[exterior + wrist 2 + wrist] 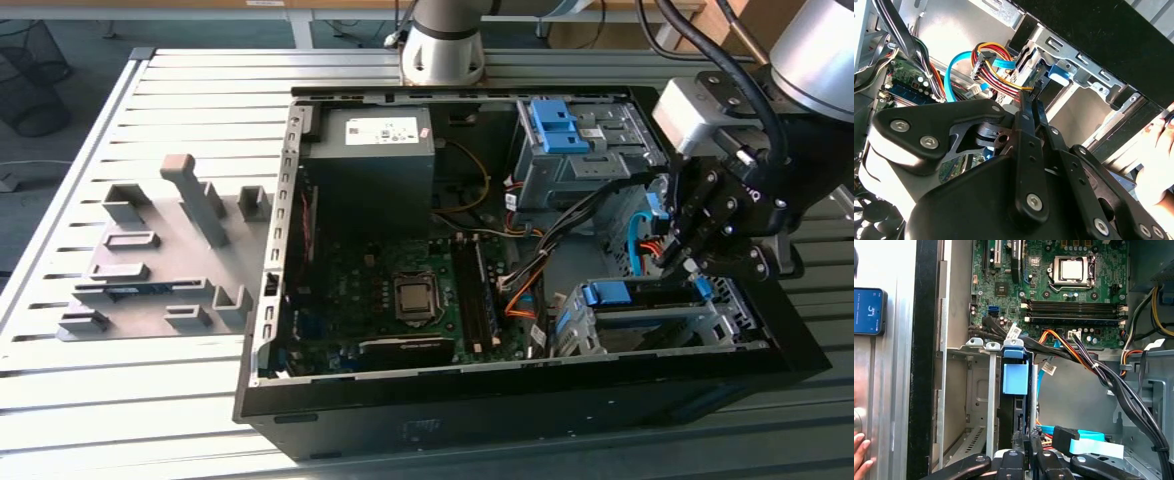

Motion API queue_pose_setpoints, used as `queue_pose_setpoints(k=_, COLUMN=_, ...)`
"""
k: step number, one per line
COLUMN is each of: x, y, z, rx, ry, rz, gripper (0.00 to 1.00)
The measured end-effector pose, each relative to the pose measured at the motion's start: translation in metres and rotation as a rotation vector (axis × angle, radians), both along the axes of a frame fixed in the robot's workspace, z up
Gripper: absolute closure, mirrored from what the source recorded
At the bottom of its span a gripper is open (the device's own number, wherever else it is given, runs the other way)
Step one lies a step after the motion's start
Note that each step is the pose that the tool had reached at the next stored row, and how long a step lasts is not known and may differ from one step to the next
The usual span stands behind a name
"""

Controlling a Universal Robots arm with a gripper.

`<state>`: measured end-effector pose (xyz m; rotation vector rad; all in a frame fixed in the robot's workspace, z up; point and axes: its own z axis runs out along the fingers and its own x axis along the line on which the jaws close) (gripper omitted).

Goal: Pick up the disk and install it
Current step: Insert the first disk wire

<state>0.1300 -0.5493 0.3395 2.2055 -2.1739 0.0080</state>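
The disk [1015, 377] stands on edge in a slot of the metal drive cage [979, 390] at the case's front corner, its blue carrier frame facing me. In the exterior view the disk [627, 295] sits in the cage at the case's lower right. My gripper [674, 262] hangs just above it. In both wrist views the gripper [1034, 95] [1029, 445] has its two thin fingers pressed together, the tips at the disk's near end beside the blue tab [1059, 72]. Nothing shows between the fingers.
Orange, black and blue cables [1094, 365] run right beside the cage. The motherboard [1069, 290], a grey power-supply box [374, 150] and a second blue bracket [554, 125] fill the case. A grey fixture [160, 250] lies on the table. A person's hand [1159, 150] and a phone [869, 310] are outside the case wall.
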Motion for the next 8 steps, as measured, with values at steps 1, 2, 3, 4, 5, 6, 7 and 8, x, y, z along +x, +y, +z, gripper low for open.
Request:
queue_pose_setpoints(k=1, x=0.0, y=0.0, z=0.0, rx=0.0, ry=0.0, rz=0.0, gripper=0.84)
queue_pose_setpoints(k=2, x=0.0, y=0.0, z=0.0, rx=0.0, ry=0.0, rz=0.0, gripper=0.84)
queue_pose_setpoints(k=3, x=0.0, y=0.0, z=0.0, rx=0.0, ry=0.0, rz=0.0, gripper=0.84)
queue_pose_setpoints(k=4, x=-0.0004, y=0.0, z=-0.0001, rx=0.0001, ry=0.0, rz=-0.003, gripper=0.84)
queue_pose_setpoints(k=5, x=-0.0005, y=0.0, z=-0.0002, rx=0.0001, ry=0.0, rz=-0.011, gripper=0.84)
queue_pose_setpoints(k=6, x=-0.0006, y=0.0, z=-0.0003, rx=-0.0001, ry=0.0, rz=-0.024, gripper=0.84)
queue_pose_setpoints(k=7, x=-0.0006, y=0.0, z=-0.0004, rx=-0.0001, ry=0.0, rz=-0.034, gripper=0.84)
queue_pose_setpoints(k=8, x=-0.0006, y=-0.0001, z=-0.0007, rx=0.0, ry=0.0, rz=-0.037, gripper=0.84)
